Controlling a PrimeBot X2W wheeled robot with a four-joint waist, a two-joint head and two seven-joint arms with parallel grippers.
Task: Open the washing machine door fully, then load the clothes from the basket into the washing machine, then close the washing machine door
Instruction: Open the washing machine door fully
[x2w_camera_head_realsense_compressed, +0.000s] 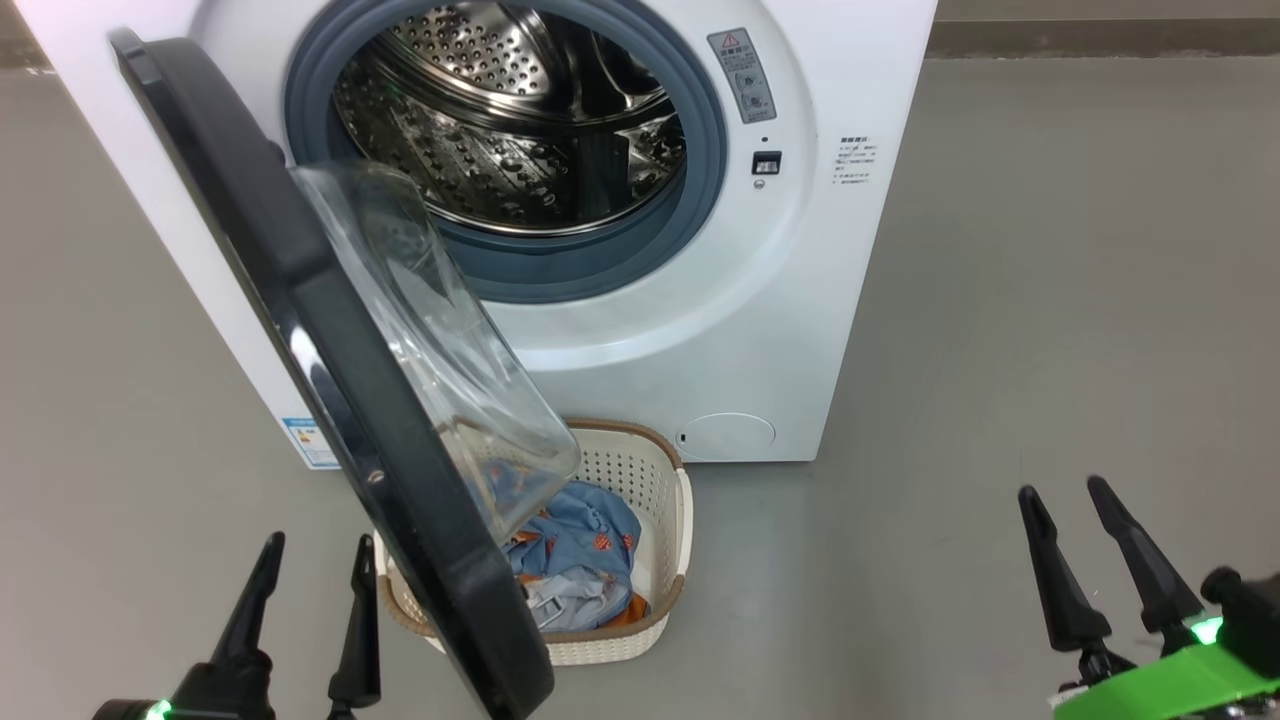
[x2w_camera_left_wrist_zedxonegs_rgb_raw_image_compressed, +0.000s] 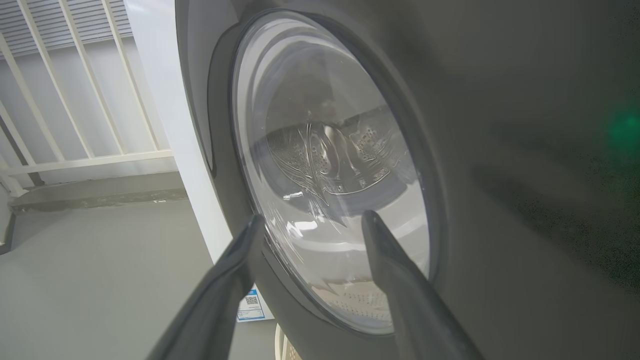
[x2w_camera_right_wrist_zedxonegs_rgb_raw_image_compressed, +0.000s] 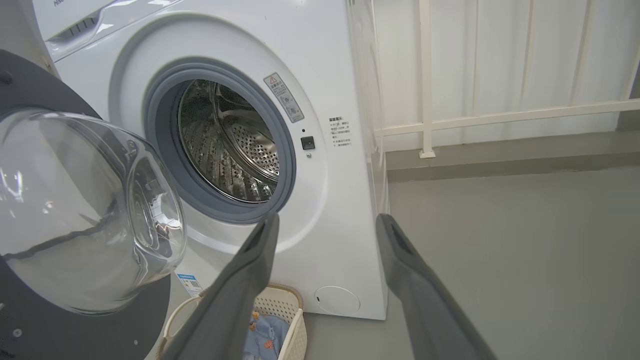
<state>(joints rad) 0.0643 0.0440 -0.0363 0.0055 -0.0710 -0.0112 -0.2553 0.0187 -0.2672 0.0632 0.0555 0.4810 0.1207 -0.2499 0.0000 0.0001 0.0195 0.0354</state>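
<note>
Above perforated basket (x2w_camera_head_realsense_compressed: 645, 475), glossy round black-rimmed door (x2w_camera_head_realsense_compressed: 290, 290).

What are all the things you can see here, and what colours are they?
washing machine: one, white, standing on the floor
washing machine door: one, black rim with clear glass bowl, swung open at the machine's left
drum: one, shiny steel with holes, inside the machine
gasket: one, grey-blue, ringing the opening
round flap: one, white, low on the machine's front
basket: one, cream-white with brown rim, on the floor before the machine
clothes: a small pile, light blue with orange prints, in the basket
railing: one, white, behind the machine
floor: grey, all around
left tool: one, dark, open, lower left
right tool: one, dark, open, lower right
</note>
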